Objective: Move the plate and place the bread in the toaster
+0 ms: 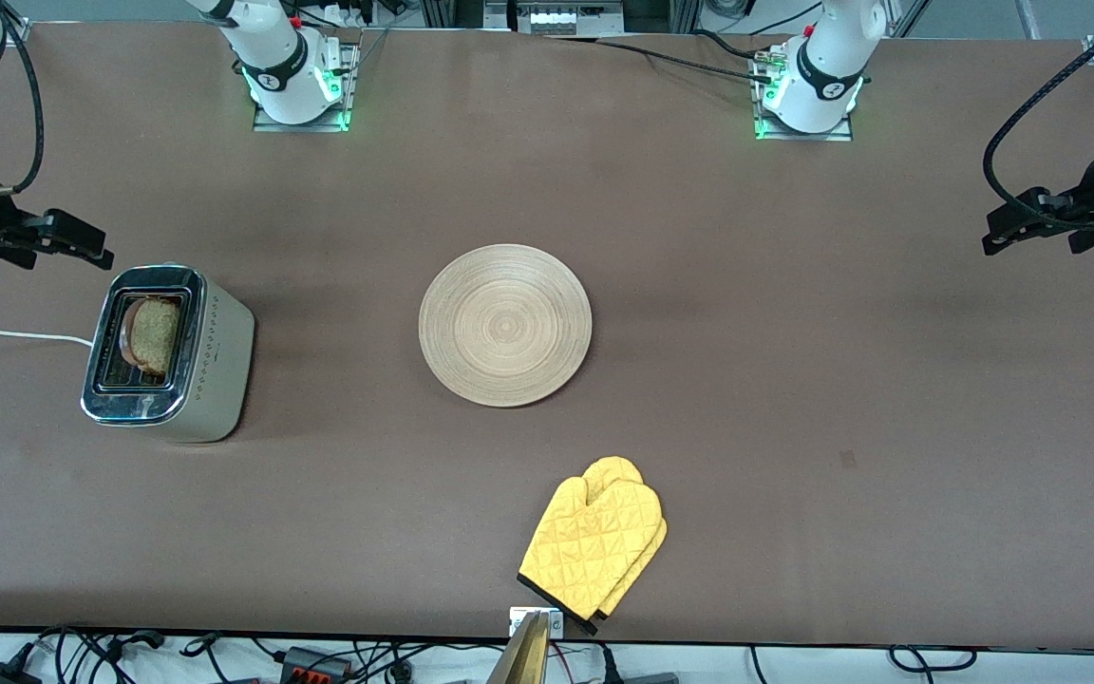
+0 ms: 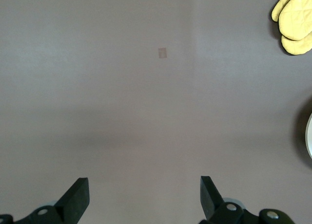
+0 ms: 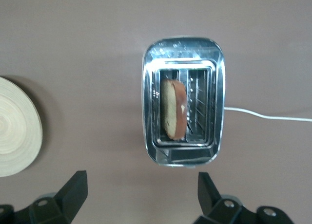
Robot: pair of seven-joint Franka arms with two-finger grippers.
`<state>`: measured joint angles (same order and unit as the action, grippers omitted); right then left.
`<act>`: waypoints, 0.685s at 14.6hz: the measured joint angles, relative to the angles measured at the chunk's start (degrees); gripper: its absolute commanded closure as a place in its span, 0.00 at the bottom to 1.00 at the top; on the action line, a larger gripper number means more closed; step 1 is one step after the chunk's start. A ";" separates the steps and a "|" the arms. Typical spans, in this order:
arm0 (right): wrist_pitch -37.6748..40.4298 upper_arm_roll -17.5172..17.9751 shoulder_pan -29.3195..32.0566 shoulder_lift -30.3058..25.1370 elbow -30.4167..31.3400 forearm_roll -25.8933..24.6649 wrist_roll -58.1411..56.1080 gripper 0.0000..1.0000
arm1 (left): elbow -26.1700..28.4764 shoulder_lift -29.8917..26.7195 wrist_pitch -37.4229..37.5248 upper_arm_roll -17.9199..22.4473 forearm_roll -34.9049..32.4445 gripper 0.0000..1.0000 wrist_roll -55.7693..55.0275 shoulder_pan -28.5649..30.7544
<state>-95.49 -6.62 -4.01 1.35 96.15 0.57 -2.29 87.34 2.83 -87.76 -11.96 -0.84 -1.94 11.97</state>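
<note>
The wooden plate (image 1: 504,325) lies bare at the middle of the table; its edge also shows in the right wrist view (image 3: 17,134) and the left wrist view (image 2: 309,136). The toaster (image 1: 215,356) stands toward the right arm's end, and the bread (image 1: 156,334) stands in its slot on the plate's side. In the right wrist view the toaster (image 3: 184,78) holds the bread (image 3: 174,109). My right gripper (image 1: 82,242) (image 3: 141,195) is open and empty, up beside the toaster. My left gripper (image 1: 1008,228) (image 2: 145,199) is open and empty over bare table at the left arm's end.
A yellow oven mitt (image 1: 594,546) lies near the table's front edge, nearer to the front camera than the plate; it also shows in the left wrist view (image 2: 294,22). The toaster's white cord (image 1: 6,334) runs off toward the right arm's end.
</note>
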 measured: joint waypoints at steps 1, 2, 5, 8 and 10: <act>0.00 0.04 0.00 -0.97 0.91 -0.42 0.00 0.00 | 0.00 0.00 0.00 0.01 0.00 0.00 0.00 0.00; 0.00 0.09 0.00 -1.73 1.56 -0.62 0.00 0.00 | 0.00 0.00 0.00 0.01 0.00 0.00 0.00 0.00; 0.00 0.16 0.00 -3.13 2.80 -0.74 -0.01 0.00 | 0.00 0.00 0.00 0.02 0.00 0.00 -0.01 0.01; -0.23 0.24 0.00 -3.35 3.08 -0.77 -0.07 0.00 | 0.00 0.00 0.00 0.03 0.00 0.00 -0.02 0.03; -0.23 0.27 0.00 -3.35 3.14 -0.77 -0.07 0.00 | 0.00 0.00 0.00 0.04 0.00 0.00 -0.02 0.03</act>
<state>-95.73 -6.35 -4.02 -1.99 99.29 -0.20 -2.36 87.34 2.83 -87.75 -11.92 -0.84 -1.96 12.00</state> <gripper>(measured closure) 0.000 0.000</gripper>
